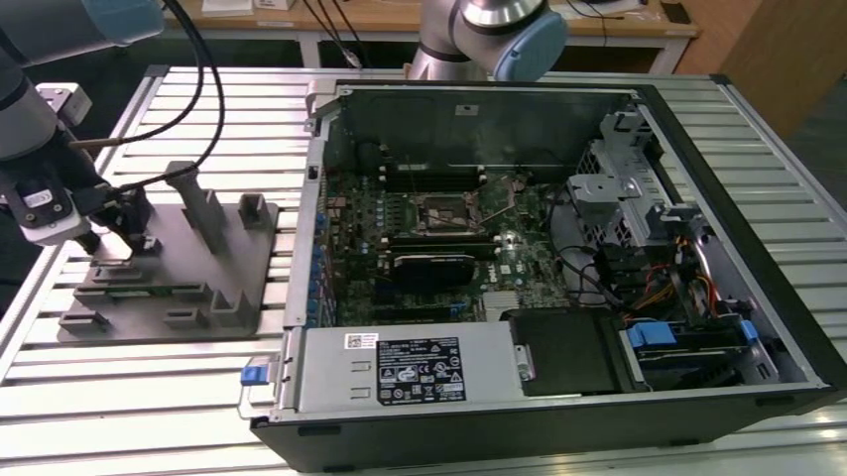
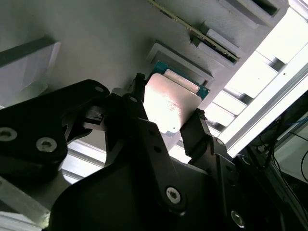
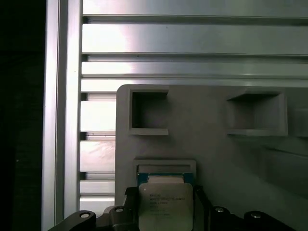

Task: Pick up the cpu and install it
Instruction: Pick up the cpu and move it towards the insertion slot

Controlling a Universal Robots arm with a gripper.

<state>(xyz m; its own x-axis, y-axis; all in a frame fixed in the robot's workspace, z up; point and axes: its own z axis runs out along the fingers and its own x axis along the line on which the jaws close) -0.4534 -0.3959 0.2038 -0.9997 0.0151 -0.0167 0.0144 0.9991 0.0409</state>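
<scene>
**benchrat:** Checking how far along this install is, anyone got a read?

**slotjockey:** Early, I'd say. The pincer (image 2: 168,108) is still wide open, narrowed just a little onto the cpu (image 2: 174,103), with a black finger (image 2: 137,98) against each of two opposite sides. The shiny top faces the second wrist view. Looks like a proper hold to me, and there's nothing else in it.

**benchrat:** Is the cpu out of its pocket?

**slotjockey:** Can't tell. In the first wrist view it sits right over the shallow pocket (image 3: 166,166) in the grey fixture block (image 3: 216,159), so it's either in there or barely above. That block lies by the tabletop (image 1: 133,397) edge on the exterior view's left, and the arm (image 1: 27,114) is down over it.

**benchrat:** And the socket?

**slotjockey:** Farther in, mid-tabletop. It's inside the open computer case (image 1: 741,129), and the motherboard socket (image 1: 443,210) looks bare to me, well apart from the cpu. So the grasp is about done, but the carry over and the seating aren't.
</scene>
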